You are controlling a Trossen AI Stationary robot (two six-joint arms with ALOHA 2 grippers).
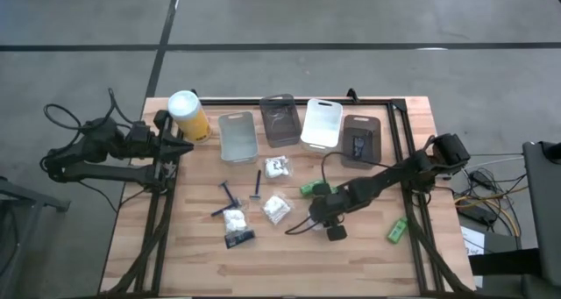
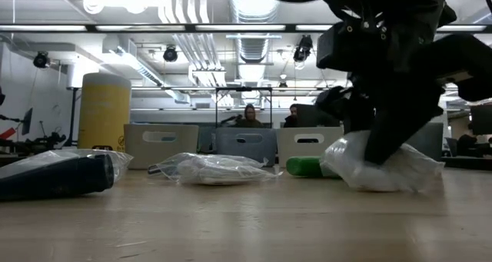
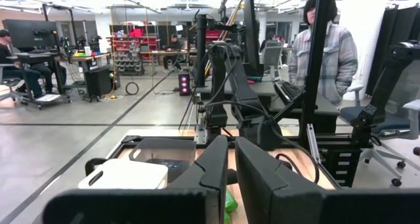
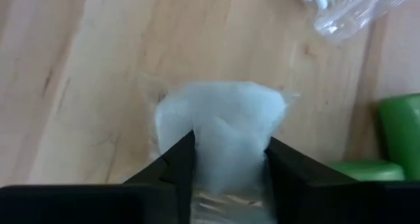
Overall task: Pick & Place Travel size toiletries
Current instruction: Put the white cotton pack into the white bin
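The toiletries lie scattered on the wooden table: white packets (image 1: 277,167) (image 1: 276,210) (image 1: 234,218), three dark blue razors (image 1: 230,192) (image 1: 257,185), a black sachet (image 1: 238,238), and green tubes (image 1: 308,189) (image 1: 396,231). My right gripper (image 1: 321,214) reaches in from the right and is down at mid-table, shut on a white crinkly packet (image 4: 223,129) (image 2: 377,168) beside a green tube (image 4: 397,129). My left gripper (image 1: 178,147) waits shut at the table's left edge, next to the yellow canister (image 1: 188,115). My right gripper pinches the white packet between its two fingers (image 4: 178,163), which sit on its opposite sides (image 4: 200,152). They come from above, slanting down. The packet narrows between them and bulges out beyond them. Its underside (image 2: 384,184) rests on the table.
Several bins stand in a row along the far side: clear (image 1: 237,137), grey (image 1: 280,119), white (image 1: 321,124) and dark (image 1: 361,141). A packet of white swabs (image 4: 341,7) lies just beyond the held one. A black frame edges the table (image 1: 408,159). A person (image 3: 321,53) stands beyond the table.
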